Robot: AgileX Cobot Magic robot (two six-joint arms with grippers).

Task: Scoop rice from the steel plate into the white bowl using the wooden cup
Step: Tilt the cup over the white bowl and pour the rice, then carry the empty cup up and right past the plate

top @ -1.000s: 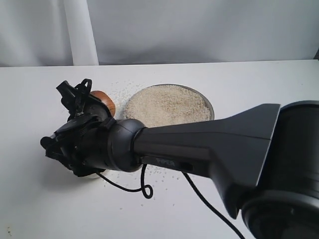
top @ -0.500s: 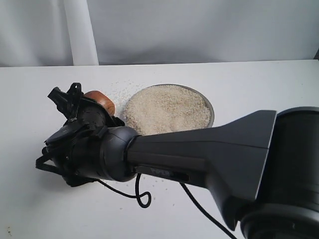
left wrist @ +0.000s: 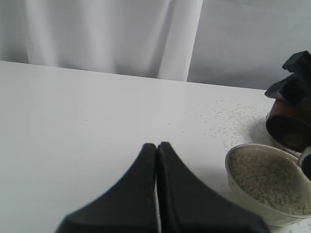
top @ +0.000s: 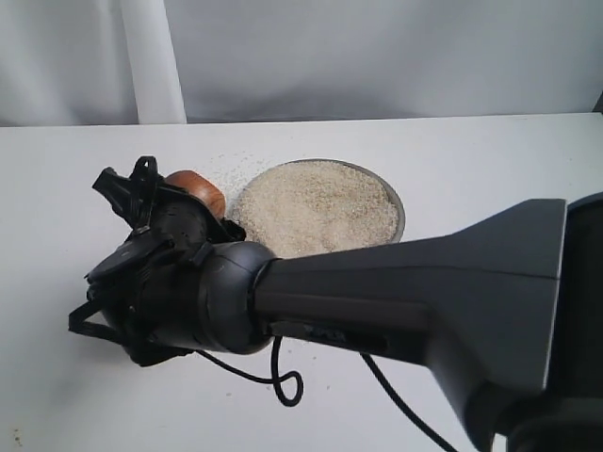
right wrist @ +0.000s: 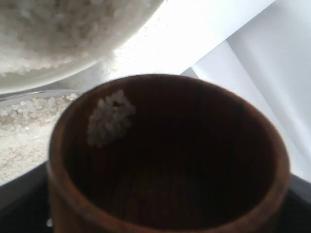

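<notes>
Two dishes hold rice (top: 316, 207): the plate (top: 401, 215), heaped nearly to its rim at the centre of the exterior view, and the bowl (left wrist: 241, 196), filled almost level at the lower right of the left wrist view. In the exterior view we cannot see the bowl. The right arm (top: 396, 301) lies across the lower half of that frame, from the lower right to the centre left, and covers it.

The right jaws grip the cup (top: 200, 188), with a black finger on either side of its barrel. We see the cup left of centre in the exterior view, just beside the plate's left rim. In the left wrist view it hangs at the right edge, above and behind the bowl, tipped so that its dark mouth faces down toward the bowl. Through the right wrist view we look straight into the cup: it is almost empty, with only a small clump (right wrist: 109, 124) of grains stuck to its inner wall.

The left jaws are closed, tips pressed together, at the bottom centre of the left wrist view over the counter (top: 490, 160), left of the bowl and apart from it.

Loose grains (top: 231, 168) lie scattered on the counter above and left of the plate. We also see a black cable (top: 283, 381) looping below the arm at the bottom centre of the exterior view.
</notes>
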